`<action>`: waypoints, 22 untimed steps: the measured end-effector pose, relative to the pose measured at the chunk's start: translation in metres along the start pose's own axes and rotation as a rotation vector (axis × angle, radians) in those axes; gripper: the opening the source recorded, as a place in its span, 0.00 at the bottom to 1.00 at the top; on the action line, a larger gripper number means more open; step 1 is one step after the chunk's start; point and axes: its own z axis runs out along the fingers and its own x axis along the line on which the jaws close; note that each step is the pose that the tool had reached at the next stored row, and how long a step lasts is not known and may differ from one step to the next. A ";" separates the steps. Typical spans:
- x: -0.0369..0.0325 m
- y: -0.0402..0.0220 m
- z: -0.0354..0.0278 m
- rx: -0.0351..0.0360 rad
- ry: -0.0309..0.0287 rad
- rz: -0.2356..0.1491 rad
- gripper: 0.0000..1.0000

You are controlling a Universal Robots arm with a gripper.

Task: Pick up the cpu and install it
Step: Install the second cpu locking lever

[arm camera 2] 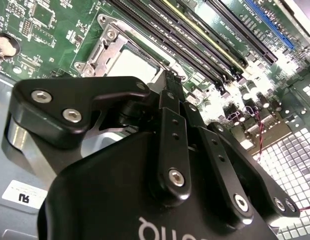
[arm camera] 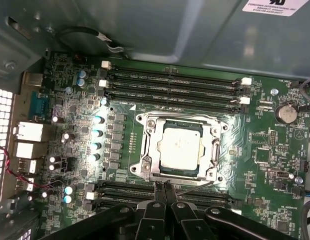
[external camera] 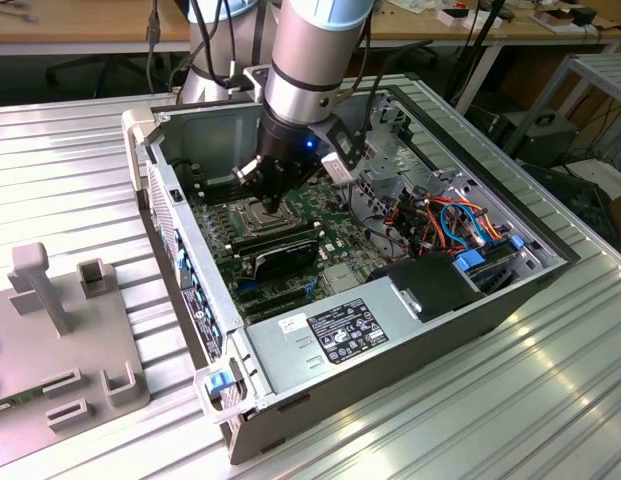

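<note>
Hand [arm camera: 165,192] has its fingers pressed together and empty, poised just beside the socket frame [arm camera: 180,148], within which the cpu [arm camera: 180,149] lies flat and seated

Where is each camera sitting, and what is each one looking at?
Exterior view: off the arm, looking down at the open computer case; the arm reaches in, gripper low over the motherboard.
First wrist view: rides on the arm, facing the motherboard; the cpu lies in its socket, fingertips together beside it.
Second wrist view: on the arm behind the gripper, looking along its black linkage.
Both wrist views share the cpu.
</note>
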 end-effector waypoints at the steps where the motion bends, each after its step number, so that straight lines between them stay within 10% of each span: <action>1: 0.0011 -0.0002 0.0000 -0.0001 -0.0008 0.000 0.11; 22: 0.0085 -0.0015 0.0054 0.0007 -0.0072 -0.001 0.11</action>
